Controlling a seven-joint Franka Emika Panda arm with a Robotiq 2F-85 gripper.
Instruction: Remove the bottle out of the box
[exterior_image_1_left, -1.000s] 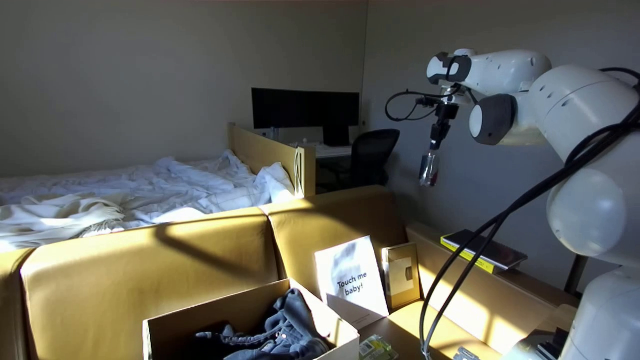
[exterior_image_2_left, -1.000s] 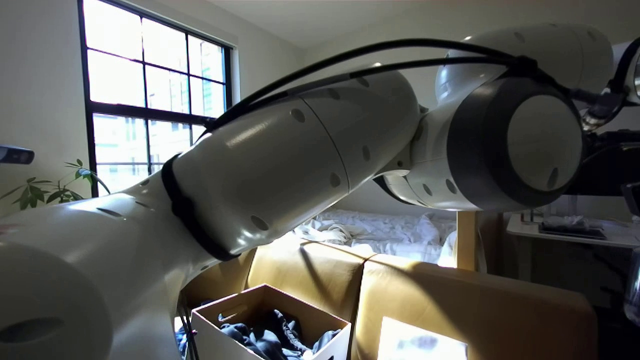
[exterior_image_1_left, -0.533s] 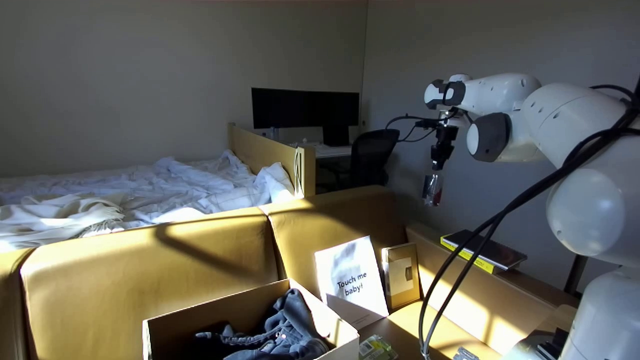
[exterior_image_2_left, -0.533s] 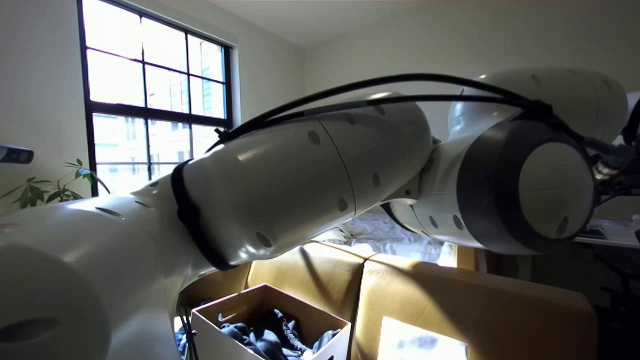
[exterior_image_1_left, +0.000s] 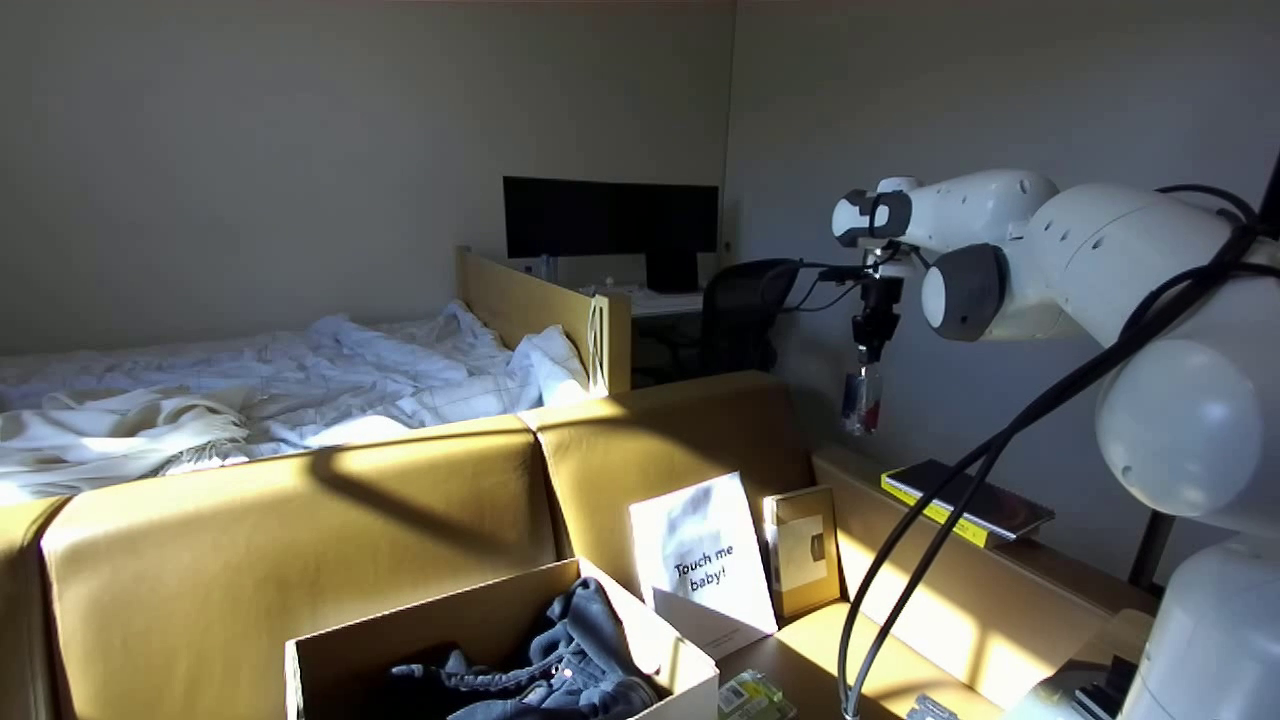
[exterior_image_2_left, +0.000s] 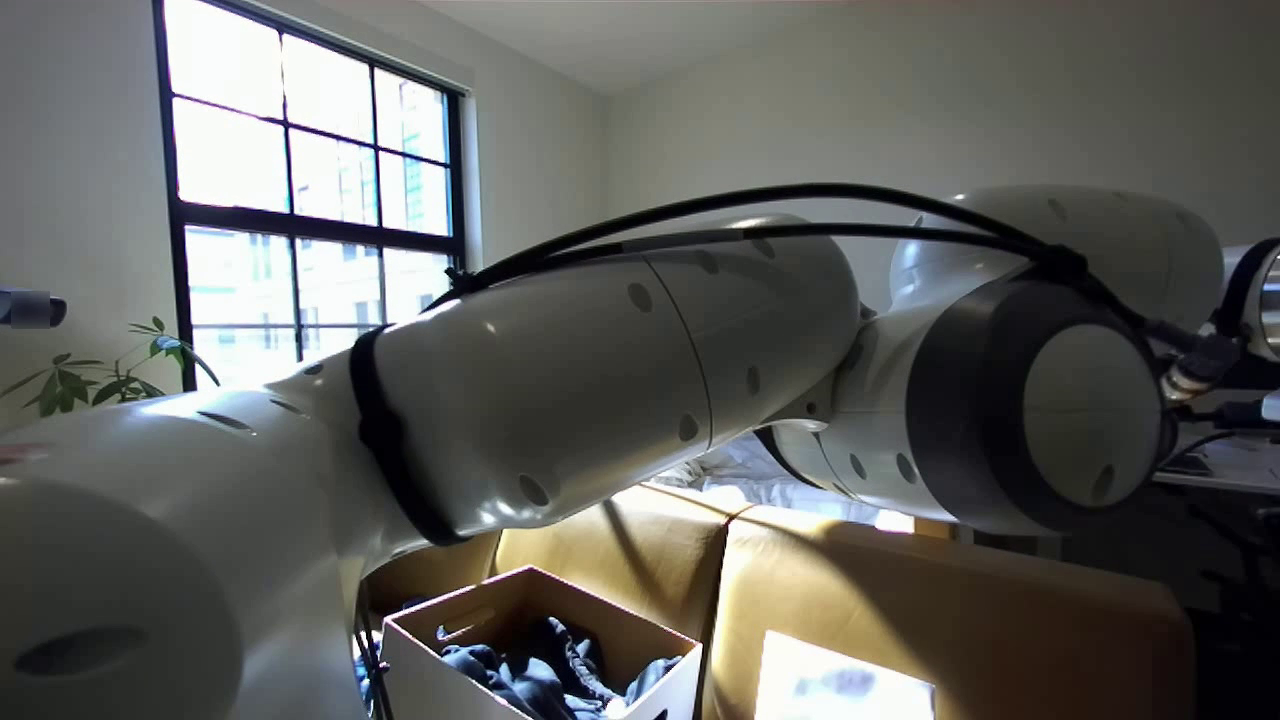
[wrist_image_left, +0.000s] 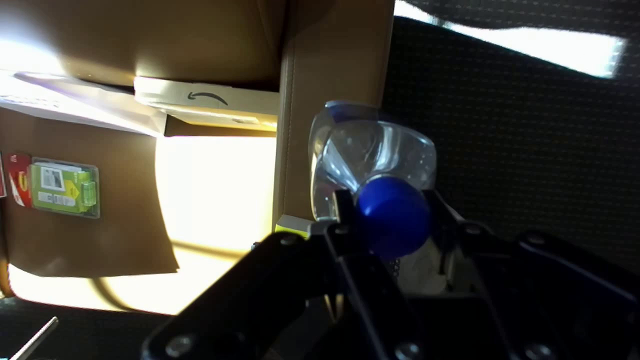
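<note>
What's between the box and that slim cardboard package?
In an exterior view, the "Touch me baby!" sign stands between box and package, a green packet in front.

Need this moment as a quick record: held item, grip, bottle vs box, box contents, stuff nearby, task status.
held: clear bottle, roughly upright, blue cap on top
grip: pincer closed on the bottle's cap end
bottle position: in midair, outside the box
box contents: dark fabric
box position: in front of the sofa back; base out of frame
near box: "Touch me baby!" sign, green pack
task status: bottle out, not yet set down
</note>
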